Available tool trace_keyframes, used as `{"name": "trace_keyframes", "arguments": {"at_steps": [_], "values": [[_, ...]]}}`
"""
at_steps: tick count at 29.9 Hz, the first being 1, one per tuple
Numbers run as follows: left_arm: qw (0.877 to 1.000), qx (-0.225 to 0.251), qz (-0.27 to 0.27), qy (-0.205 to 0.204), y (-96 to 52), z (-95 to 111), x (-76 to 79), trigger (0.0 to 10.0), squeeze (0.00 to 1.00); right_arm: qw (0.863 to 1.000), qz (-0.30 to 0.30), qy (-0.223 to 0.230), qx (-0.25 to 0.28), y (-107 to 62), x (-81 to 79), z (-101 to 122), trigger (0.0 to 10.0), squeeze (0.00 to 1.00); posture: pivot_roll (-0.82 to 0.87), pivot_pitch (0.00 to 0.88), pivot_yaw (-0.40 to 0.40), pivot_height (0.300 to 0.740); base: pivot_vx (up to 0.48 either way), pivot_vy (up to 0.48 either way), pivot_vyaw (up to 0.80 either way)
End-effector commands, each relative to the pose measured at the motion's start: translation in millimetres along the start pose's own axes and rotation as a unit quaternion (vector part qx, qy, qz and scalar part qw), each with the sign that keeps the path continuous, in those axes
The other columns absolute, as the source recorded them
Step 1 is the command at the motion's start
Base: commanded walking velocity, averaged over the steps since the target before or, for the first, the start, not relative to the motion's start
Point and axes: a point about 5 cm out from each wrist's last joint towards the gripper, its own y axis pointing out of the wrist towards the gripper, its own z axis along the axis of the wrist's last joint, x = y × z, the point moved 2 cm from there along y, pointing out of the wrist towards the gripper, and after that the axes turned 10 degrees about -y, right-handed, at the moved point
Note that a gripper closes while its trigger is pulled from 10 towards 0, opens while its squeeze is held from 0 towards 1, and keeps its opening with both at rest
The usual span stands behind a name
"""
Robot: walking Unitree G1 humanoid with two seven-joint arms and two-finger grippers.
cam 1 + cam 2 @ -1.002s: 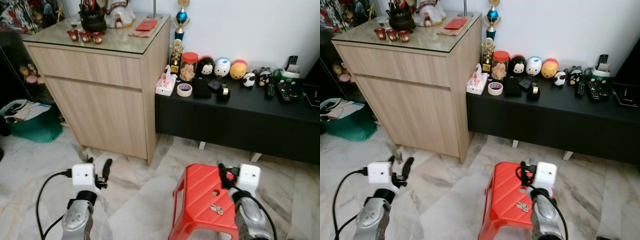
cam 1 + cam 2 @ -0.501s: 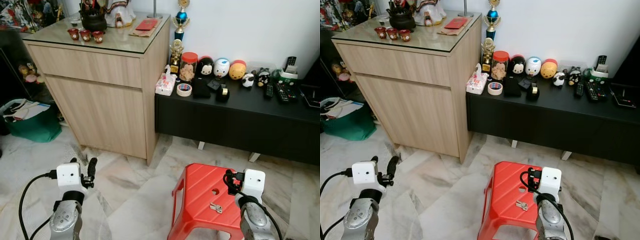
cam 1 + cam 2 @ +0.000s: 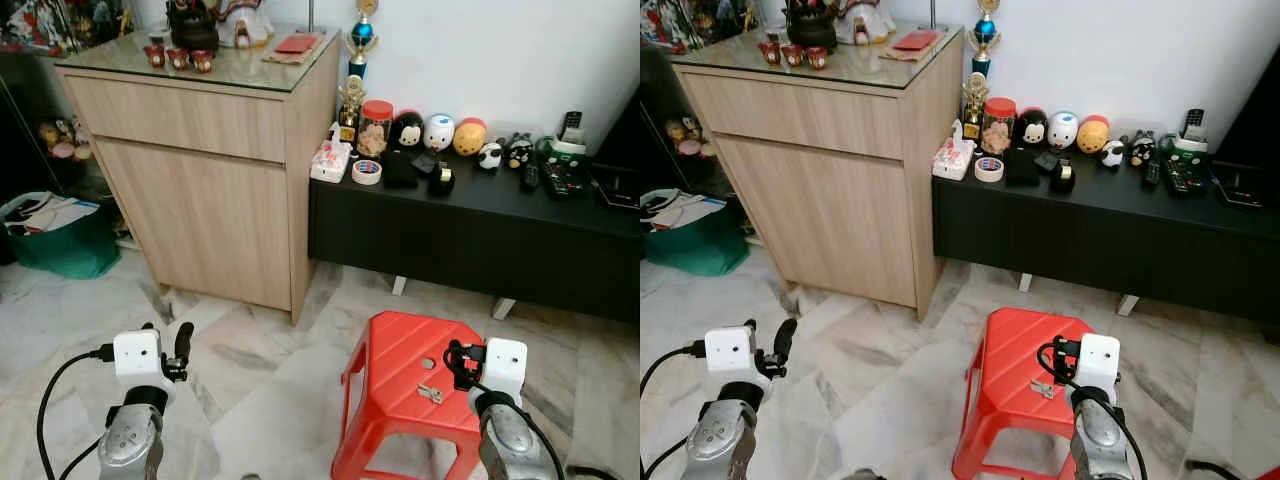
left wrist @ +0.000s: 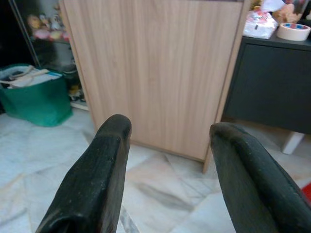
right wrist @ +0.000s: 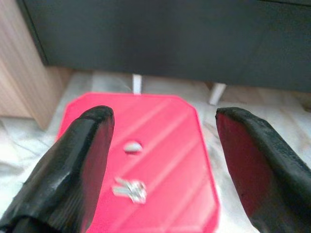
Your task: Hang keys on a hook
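A small bunch of silver keys [image 3: 430,393] lies flat on top of a red plastic stool [image 3: 395,360], close to the hole in the stool's middle. My right gripper [image 3: 456,361] hovers over the stool's right part, open and holding nothing. In the right wrist view the keys [image 5: 130,189] lie low between the two black fingers [image 5: 85,160], a little way ahead of them. My left gripper [image 3: 168,340] hangs open over the marble floor to the left, far from the stool. Its wrist view faces the wooden cabinet [image 4: 160,73].
A tall wooden cabinet [image 3: 200,180] stands at the back left, with a low black bench [image 3: 470,230] full of toys, remotes and a tape roll to its right. A green bag [image 3: 60,240] sits on the floor at the far left. Marble floor [image 3: 270,380] lies between cabinet and stool.
The camera has drawn back, so more of the stool's legs show. My left arm swung left and lower a second ago. The right gripper shifted slightly right. The keys have not moved.
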Motion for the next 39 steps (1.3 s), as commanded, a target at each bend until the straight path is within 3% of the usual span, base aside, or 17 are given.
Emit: {"name": "trace_keyframes", "arguments": {"at_steps": [1, 16, 21, 39], "values": [[1.000, -0.001, -0.001, -0.008, 1.5, 1, 0.0, 10.0, 0.00, 1.000, -0.008, -0.008, -0.015, 0.6, 5.4, -4, 10.0, 0.00, 0.08, 0.000, -0.066, 0.660, 0.000, 0.000, 0.00], [1.000, -0.018, 0.001, -0.018, 5.3, -1, -1.6, 10.0, 0.00, 0.999, 0.001, -0.006, -0.032, 2.2, 3.7, -6, 10.0, 0.00, 0.07, 0.000, -0.064, 0.660, 0.000, 0.000, 0.00], [1.000, -0.022, -0.002, -0.018, 5.7, -3, -1.8, 10.0, 0.00, 0.999, 0.014, -0.008, -0.031, 1.3, -0.1, -6, 10.0, 0.00, 0.06, 0.000, -0.062, 0.630, 0.000, 0.000, 0.00], [0.999, -0.035, -0.012, -0.019, 8.0, -6, -3.7, 10.0, 0.00, 0.999, 0.026, -0.005, -0.029, 1.9, -6.5, -5, 10.0, 0.00, 0.06, 0.000, -0.046, 0.630, 0.000, 0.000, 0.00]]}}
